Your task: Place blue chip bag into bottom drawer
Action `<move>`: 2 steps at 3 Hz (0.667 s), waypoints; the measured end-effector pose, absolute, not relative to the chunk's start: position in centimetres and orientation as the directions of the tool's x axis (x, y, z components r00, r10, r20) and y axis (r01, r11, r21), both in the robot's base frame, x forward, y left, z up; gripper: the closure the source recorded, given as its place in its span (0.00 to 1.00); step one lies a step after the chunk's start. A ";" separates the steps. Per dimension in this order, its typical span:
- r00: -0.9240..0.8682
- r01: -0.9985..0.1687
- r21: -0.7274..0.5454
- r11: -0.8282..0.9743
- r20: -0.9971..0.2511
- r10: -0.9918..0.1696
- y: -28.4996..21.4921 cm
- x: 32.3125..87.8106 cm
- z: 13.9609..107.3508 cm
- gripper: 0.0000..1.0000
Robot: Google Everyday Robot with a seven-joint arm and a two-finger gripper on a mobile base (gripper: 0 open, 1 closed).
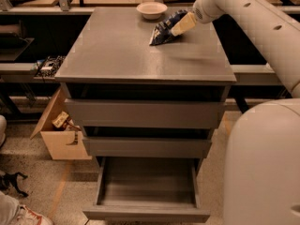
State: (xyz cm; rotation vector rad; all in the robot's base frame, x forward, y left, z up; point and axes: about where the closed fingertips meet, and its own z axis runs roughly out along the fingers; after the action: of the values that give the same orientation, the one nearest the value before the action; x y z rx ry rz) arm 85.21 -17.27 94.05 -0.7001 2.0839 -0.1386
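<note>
The blue chip bag (164,30) lies on the grey cabinet top (122,50), toward the back right, just in front of a white bowl (151,9). My gripper (179,27) is right at the bag's right side, its pale fingers pointing down-left onto the bag. The bottom drawer (146,185) is pulled out below, its tray showing nothing inside.
The middle drawer (146,144) and the top drawer (144,112) stick out slightly. A cardboard box (58,132) stands on the floor left of the cabinet. My white arm (262,27) and base (265,168) fill the right side. Benches run behind.
</note>
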 end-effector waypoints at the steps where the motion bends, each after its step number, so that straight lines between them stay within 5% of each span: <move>1: -0.443 -0.340 -0.328 0.881 -0.771 -0.458 -17.1 87.9 93.9 0.00; 2: -0.447 -0.288 -0.303 0.908 -0.796 -0.407 -16.7 89.9 93.6 0.00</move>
State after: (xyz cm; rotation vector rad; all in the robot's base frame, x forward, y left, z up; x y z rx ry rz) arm 89.89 -16.67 93.55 -0.4990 2.0659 -0.1500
